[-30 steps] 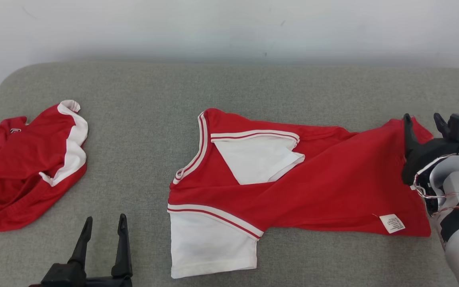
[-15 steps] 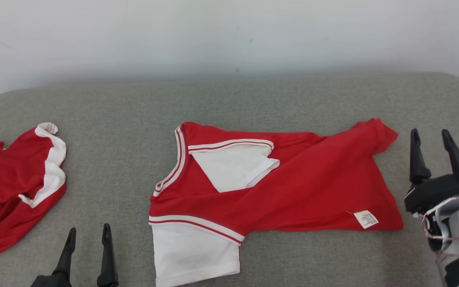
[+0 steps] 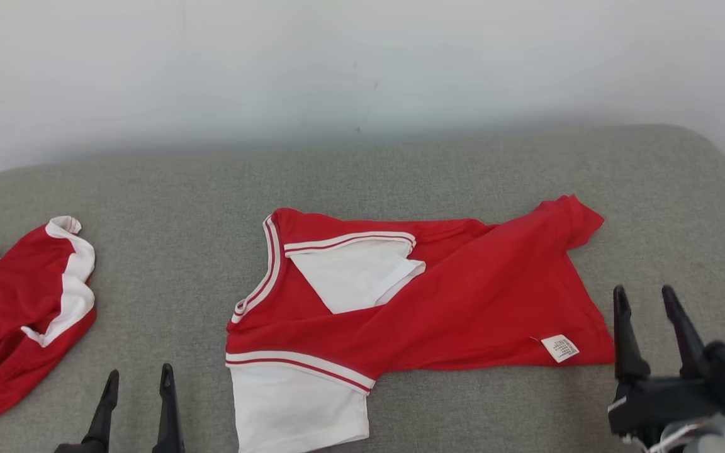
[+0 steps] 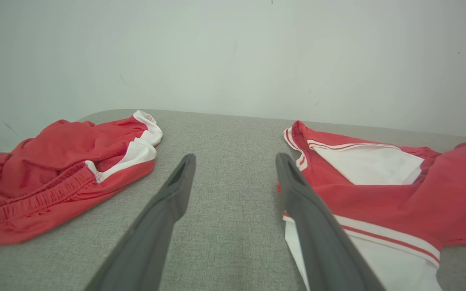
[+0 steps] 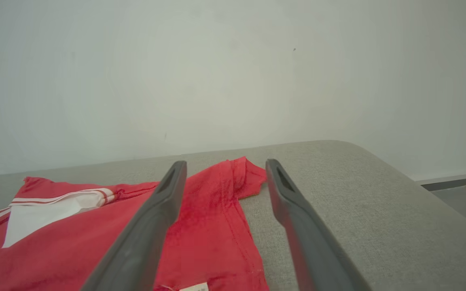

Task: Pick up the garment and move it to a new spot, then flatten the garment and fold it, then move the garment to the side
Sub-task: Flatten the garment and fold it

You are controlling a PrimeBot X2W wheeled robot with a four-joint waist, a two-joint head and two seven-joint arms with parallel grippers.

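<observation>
Shirt (image 3: pixel 494 302): red-and-white, partly folded, flat at middle of counter (image 3: pixel 400 176).
Shorts (image 3: pixel 10 321): red heap, far left.
Left pincer (image 3: pixel 138 372): open, empty, between shorts and shirt.
Right pincer (image 3: pixel 644 290): open, empty, just off shirt's hem.

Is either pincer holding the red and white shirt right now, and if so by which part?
Nothing is held. The left pincer and right pincer are both open and empty; the shirt lies free.

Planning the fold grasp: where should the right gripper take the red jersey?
Probably the far hem corner, coming from the right over the grey cushion. It juts out from the red jersey and looks slightly rumpled, giving an edge to pinch. The open right gripper sits on that side.
</observation>
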